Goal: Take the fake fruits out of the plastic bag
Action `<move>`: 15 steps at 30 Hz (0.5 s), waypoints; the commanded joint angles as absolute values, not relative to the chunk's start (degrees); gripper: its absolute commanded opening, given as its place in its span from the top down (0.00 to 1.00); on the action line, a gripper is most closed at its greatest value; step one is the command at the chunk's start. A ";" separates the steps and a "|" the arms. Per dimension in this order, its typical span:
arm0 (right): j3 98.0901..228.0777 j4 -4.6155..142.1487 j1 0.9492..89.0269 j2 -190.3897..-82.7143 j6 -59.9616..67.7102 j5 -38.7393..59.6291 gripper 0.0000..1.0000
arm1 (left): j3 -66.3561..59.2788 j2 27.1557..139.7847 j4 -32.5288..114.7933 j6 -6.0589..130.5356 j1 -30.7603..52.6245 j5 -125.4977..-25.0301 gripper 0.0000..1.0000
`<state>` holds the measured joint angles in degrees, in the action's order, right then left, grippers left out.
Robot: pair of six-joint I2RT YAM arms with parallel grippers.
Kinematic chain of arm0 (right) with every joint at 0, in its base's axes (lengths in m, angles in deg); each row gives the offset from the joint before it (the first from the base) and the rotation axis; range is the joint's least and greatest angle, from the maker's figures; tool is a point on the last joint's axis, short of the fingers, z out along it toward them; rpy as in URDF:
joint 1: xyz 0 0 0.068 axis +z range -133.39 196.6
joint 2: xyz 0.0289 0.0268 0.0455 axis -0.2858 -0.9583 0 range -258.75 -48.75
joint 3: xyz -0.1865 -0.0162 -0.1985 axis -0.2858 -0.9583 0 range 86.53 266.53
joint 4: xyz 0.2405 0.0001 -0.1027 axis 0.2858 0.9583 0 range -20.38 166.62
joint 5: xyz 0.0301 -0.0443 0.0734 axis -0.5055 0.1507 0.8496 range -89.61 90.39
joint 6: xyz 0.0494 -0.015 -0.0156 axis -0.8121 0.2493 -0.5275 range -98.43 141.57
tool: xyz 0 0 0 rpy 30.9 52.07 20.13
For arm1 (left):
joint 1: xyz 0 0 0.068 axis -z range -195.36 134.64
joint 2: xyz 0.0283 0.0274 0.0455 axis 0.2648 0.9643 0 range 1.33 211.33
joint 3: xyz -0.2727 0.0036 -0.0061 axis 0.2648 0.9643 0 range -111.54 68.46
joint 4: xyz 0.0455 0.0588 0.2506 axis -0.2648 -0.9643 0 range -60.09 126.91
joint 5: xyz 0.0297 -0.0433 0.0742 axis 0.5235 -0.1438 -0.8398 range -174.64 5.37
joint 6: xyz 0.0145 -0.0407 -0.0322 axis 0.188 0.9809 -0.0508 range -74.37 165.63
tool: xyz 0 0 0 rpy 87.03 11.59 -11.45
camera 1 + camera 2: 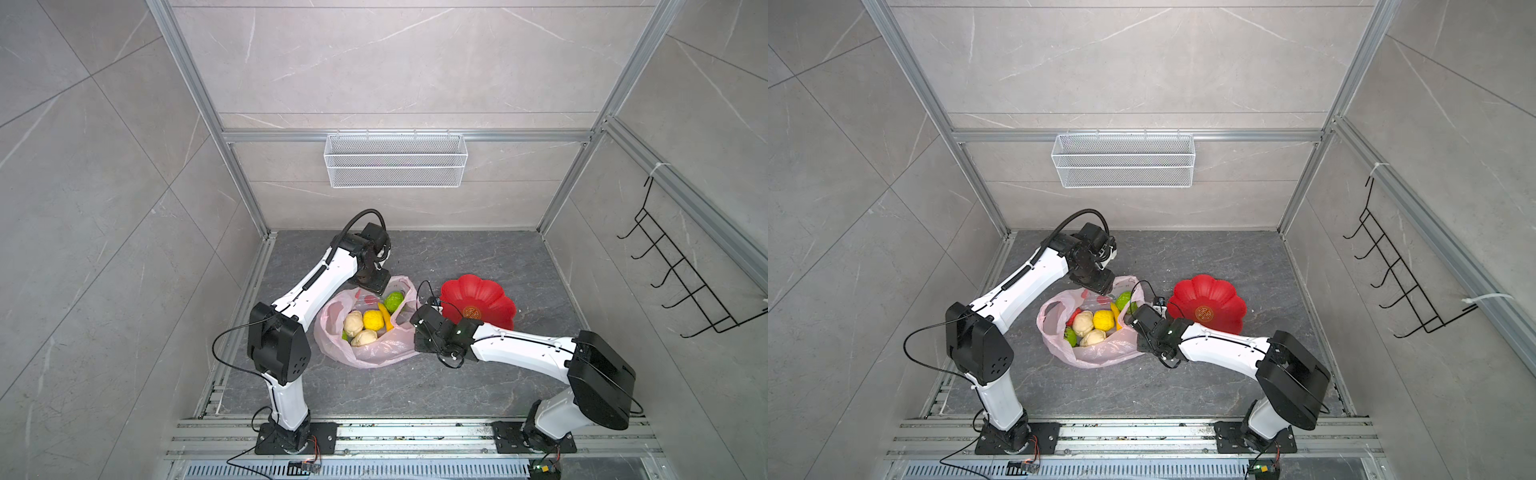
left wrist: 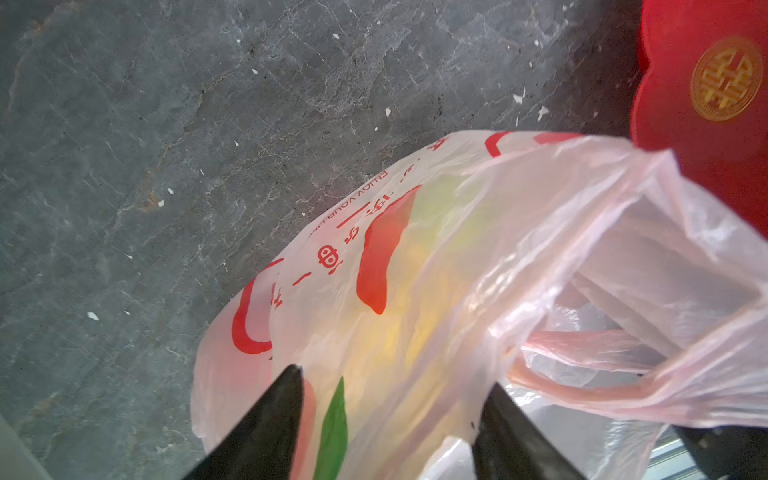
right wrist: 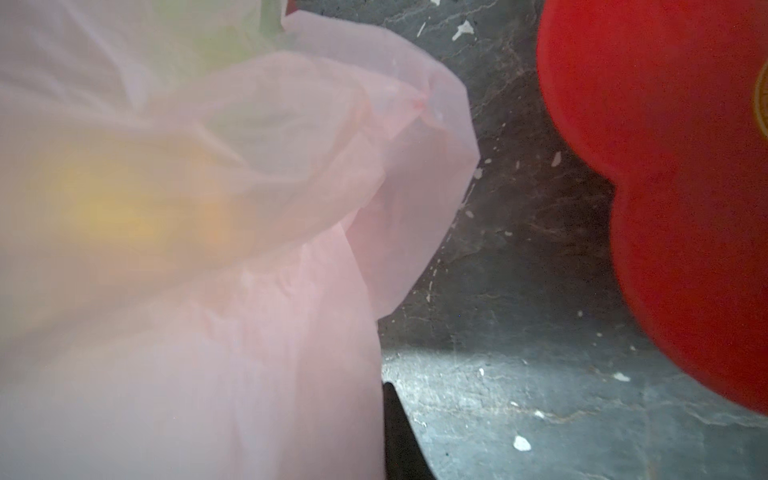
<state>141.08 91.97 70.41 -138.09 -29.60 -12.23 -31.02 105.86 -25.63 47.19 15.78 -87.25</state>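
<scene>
Left wrist view: left gripper (image 2: 395, 380) fingers (image 2: 270, 419) stand approx half apart, not clamped on anything, w/ the printed film of the plastic bag (image 2: 415, 291) lying btwn the tips at the bag's far rim. Right gripper (image 1: 412, 322) is closed tight. Right wrist view shows only one dark finger (image 3: 399, 432) w/ pink film bunched against it, so it looks pinched on the bag's rim by a loop handle, on the side nearest the red dish (image 1: 478, 305). Bag sits mid-floor btwn both arms, mouth gaping upward. Fake fruits (image 1: 365, 326) are inside it: two beige lumps (image 1: 353, 323), yellow lumpy one (image 1: 372, 320), banana (image 1: 384, 316), green ball (image 1: 393, 301). Dish is just beside the bag on the dark stone floor (image 1: 478, 257).
</scene>
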 commanded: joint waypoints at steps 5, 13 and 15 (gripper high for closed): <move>140.06 91.33 68.76 -136.79 -28.46 -12.63 0.84 | -20.05 98.01 -23.56 50.79 15.76 -88.25 0.78; 140.19 91.02 67.10 -139.88 -22.23 -12.79 0.85 | -7.99 87.07 -20.69 58.76 15.76 -90.28 0.85; 140.17 91.03 66.44 -140.54 -20.82 -12.47 0.85 | -5.39 84.49 -20.24 60.88 15.76 -91.62 0.86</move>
<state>140.83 91.09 67.43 -139.01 -24.64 -12.23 -7.65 88.83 -21.24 55.87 15.78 -89.30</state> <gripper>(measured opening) 0.152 0.145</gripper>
